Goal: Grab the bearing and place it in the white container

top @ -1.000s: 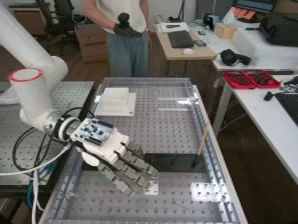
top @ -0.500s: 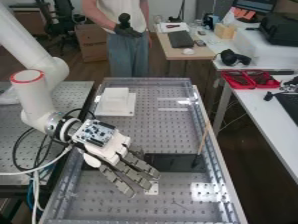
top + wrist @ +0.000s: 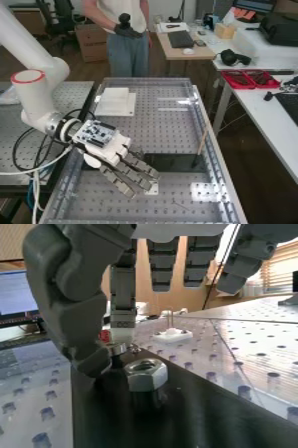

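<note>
The hand (image 3: pixel 113 155) hangs over the middle of the bench, palm down, with its fingers extended over the dark strip's left part. In the wrist view the hand (image 3: pixel 63 299) is open, its thumb bent inward beside a small shiny metal ring (image 3: pixel 118 349) that looks like the bearing. Thumb and a finger are close to this ring; whether they touch it I cannot tell. A hex nut (image 3: pixel 146 375) sits on a dark post nearer the camera. Toward the bench's far end, a white square container (image 3: pixel 115 95) rests on a white base.
The black strip (image 3: pixel 176 162) crosses the bench, with a thin brown stick (image 3: pixel 202 142) leaning at its right. A small white plate with upright pins (image 3: pixel 173 334) stands beyond the nut. Clear raised rails (image 3: pixel 223 175) edge the perforated bench.
The hand has not moved in the high view. Its fingers look the same, and the container has not moved.
</note>
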Robot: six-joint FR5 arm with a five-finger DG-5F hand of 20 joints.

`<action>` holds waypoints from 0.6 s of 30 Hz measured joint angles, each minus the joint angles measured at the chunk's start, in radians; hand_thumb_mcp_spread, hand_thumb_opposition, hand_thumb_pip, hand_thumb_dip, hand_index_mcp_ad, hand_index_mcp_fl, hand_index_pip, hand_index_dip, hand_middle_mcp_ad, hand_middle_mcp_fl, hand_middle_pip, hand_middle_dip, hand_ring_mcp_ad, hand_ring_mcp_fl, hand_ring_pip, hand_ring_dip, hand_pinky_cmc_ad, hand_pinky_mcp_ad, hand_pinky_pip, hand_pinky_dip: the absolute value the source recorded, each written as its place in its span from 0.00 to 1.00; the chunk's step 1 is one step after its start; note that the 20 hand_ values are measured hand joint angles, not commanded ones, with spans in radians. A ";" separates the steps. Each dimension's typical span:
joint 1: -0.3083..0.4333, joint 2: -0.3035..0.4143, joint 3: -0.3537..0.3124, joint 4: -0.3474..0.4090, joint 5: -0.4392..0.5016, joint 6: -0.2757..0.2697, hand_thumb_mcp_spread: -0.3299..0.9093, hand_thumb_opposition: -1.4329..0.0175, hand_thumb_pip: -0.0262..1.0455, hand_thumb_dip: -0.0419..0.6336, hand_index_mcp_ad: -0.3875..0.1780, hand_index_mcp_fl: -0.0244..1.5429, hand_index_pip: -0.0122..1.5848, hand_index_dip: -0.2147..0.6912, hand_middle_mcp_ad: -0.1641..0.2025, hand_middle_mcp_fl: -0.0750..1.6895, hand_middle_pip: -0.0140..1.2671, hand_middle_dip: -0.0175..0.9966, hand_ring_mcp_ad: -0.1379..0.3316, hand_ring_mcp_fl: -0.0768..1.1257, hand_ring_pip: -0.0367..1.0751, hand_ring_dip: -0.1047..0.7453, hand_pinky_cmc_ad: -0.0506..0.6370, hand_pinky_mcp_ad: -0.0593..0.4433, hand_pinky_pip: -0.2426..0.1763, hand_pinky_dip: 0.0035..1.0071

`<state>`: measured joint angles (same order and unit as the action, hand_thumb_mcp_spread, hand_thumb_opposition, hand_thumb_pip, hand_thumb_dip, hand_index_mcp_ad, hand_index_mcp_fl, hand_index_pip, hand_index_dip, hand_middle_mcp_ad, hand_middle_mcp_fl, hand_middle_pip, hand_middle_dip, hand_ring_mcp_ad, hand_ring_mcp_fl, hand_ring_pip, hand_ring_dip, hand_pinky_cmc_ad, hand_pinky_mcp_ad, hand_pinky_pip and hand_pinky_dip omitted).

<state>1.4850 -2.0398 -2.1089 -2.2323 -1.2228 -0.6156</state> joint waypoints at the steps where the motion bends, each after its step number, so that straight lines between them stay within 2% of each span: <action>1: 0.000 0.000 0.000 0.000 0.000 0.000 0.65 0.40 0.51 0.51 0.47 0.12 0.88 0.50 0.63 0.05 0.12 0.17 0.56 0.08 0.12 0.17 0.58 0.59 0.43 0.14; 18: -0.008 -0.006 0.015 -0.009 -0.011 -0.005 0.66 0.40 0.49 0.51 0.47 0.14 0.87 0.50 0.63 0.05 0.13 0.17 0.55 0.08 0.12 0.17 0.58 0.60 0.43 0.14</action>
<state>1.4772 -2.0458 -2.0936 -2.2409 -1.2342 -0.6210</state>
